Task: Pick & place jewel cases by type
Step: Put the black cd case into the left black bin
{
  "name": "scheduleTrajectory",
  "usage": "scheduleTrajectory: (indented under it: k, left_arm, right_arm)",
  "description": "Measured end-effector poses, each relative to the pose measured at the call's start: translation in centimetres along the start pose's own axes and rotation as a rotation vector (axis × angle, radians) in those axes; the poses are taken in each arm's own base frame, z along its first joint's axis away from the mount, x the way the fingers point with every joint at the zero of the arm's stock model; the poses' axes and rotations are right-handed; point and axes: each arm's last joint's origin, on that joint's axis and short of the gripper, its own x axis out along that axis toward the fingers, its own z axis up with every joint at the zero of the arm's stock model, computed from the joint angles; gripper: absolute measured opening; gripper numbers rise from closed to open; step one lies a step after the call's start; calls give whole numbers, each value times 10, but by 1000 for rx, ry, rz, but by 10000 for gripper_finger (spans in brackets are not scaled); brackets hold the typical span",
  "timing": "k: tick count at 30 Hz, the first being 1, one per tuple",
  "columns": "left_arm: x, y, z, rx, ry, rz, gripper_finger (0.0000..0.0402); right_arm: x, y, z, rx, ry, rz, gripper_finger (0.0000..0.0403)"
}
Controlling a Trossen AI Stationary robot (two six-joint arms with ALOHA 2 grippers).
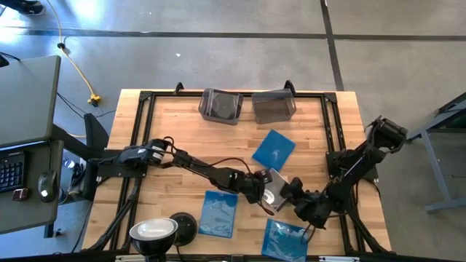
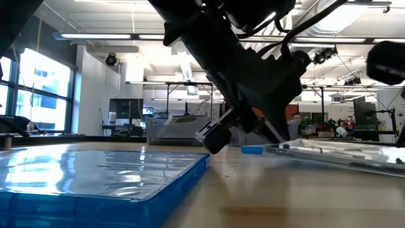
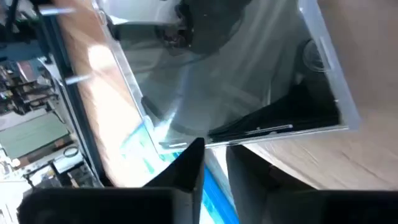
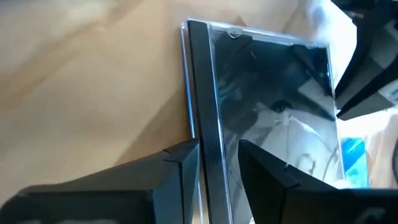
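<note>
A jewel case with a clear lid and dark tray [image 1: 274, 186] sits between my two grippers near the table's middle. My left gripper [image 1: 256, 188] is at its left side and my right gripper [image 1: 295, 193] at its right side, neither shut on it yet. The left wrist view shows the case [image 3: 236, 81] beyond the left gripper [image 3: 214, 163]. The right wrist view shows the case [image 4: 273, 118] ahead of the right gripper [image 4: 217, 163]. Three translucent blue cases lie flat on the wood [image 1: 274, 148], [image 1: 218, 212], [image 1: 284, 239]. My left gripper meets the case's near edge [image 3: 186, 144] close to a corner, only at the fingertips [image 3: 196, 152], coming from the table's left. The fingers hide the exact spot. My right gripper has the case's dark spine edge [image 4: 208, 140] between its two parted fingers [image 4: 180, 165], coming from the table's right; the fingers lie along that edge.
Two smoky-grey bins [image 1: 221, 106], [image 1: 274, 107] stand side by side at the table's far edge. A round white lamp-like object [image 1: 153, 231] sits at the near left corner. One blue case fills the foreground of the low view [image 2: 95, 177]. A black frame rims the table [image 1: 138, 145].
</note>
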Motion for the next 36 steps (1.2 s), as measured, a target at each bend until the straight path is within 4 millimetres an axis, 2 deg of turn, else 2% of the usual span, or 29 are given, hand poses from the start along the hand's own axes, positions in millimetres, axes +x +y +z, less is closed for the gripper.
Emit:
scheduleTrajectory:
  k: [11,23,27,32,36]
  left_arm:
    - [-1,-5,-6,-13,127,-26,13]
    - [-4,-16,-14,-47,277,-86,6]
    - [-3,-15,-17,-48,314,-70,6]
    - [4,-10,-30,-72,347,-61,6]
    - [11,4,-40,-166,302,-8,6]
  right_arm:
    - [15,-21,-3,41,50,-18,97]
    - [28,-42,-4,110,63,-92,83]
    - [30,-46,-6,125,79,-97,83]
    - [33,-52,-12,130,131,-138,83]
    - [36,-63,-15,221,174,-249,82]
